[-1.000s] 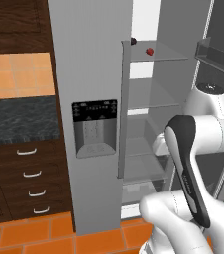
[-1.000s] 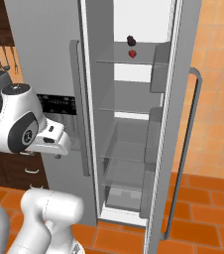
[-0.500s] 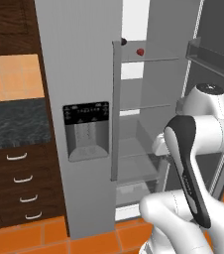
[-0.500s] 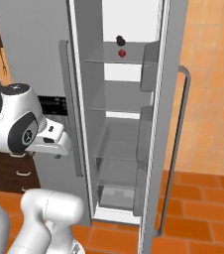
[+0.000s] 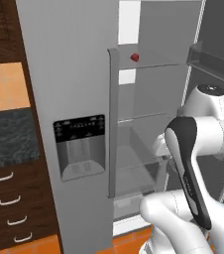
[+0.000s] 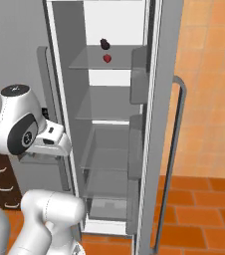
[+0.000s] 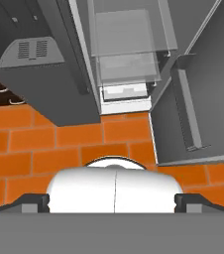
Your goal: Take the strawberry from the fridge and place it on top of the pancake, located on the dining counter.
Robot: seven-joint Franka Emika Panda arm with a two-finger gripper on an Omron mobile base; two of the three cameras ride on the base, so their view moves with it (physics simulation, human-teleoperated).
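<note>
The fridge (image 5: pixel 79 99) stands in front of me with its right door (image 6: pixel 162 124) swung open and the left door, with its black dispenser panel (image 5: pixel 79 144), shut. The strawberry (image 5: pixel 134 57) lies on an upper glass shelf, a tiny red fruit also seen from the right (image 6: pixel 107 58), just below a small dark round item (image 6: pixel 105 44). My gripper (image 7: pixel 113 202) points down toward the floor and the fridge's bottom drawers (image 7: pixel 126 49); its fingertips (image 7: pixel 34 202) stand wide apart with nothing between them. The arm is folded low, well below the strawberry's shelf. The pancake and dining counter are out of view.
Dark wood drawers (image 5: pixel 7 208) under a black counter top (image 5: pixel 10 139) sit left of the fridge. The open door carries bins (image 5: pixel 215 57) and a long handle (image 6: pixel 171 149) on the right. Orange tile floor (image 7: pixel 34 144) lies below.
The whole picture has shifted left in both base views, so the base has moved relative to the fridge. The arm keeps the same folded pose and the gripper stays open.
</note>
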